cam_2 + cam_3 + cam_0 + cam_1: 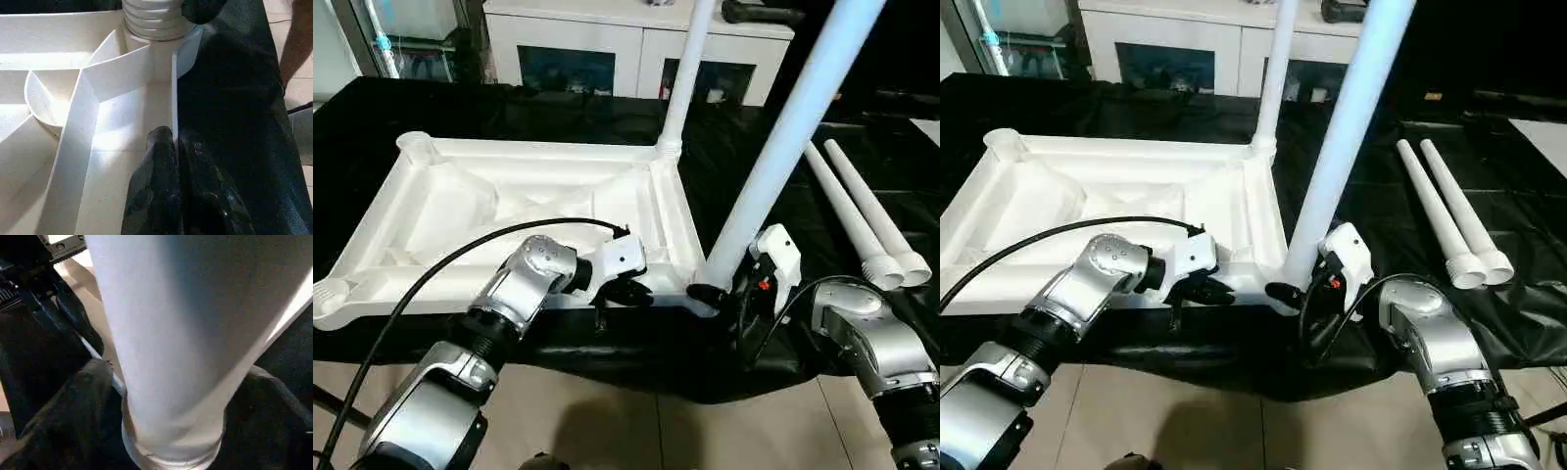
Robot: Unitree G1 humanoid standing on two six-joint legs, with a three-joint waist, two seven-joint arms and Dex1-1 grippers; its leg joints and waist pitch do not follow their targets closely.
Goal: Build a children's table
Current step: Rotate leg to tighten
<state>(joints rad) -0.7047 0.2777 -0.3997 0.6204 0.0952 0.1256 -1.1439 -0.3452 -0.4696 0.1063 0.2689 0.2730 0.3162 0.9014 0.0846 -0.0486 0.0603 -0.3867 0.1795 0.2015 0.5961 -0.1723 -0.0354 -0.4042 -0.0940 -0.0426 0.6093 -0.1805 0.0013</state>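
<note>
The children's table lies upside down on black cloth, its white ribbed tabletop (509, 147) facing up. One white leg (685, 69) stands in the far right corner socket. A second leg (783, 127) rises from the near right socket (156, 24). My right gripper (720, 289) holds this leg's base, one black finger (83, 396) on each side of the tube (186, 333). My left gripper (626, 292) is shut on the tabletop's thin near rim (174, 98), just left of that socket, its fingertips (164, 147) pinching the rim edge.
Two spare white legs (862, 215) lie side by side on the cloth at the right. A white cabinet with glass doors (636, 49) stands behind the table. Part of a person (298, 39) shows beyond the cloth's edge.
</note>
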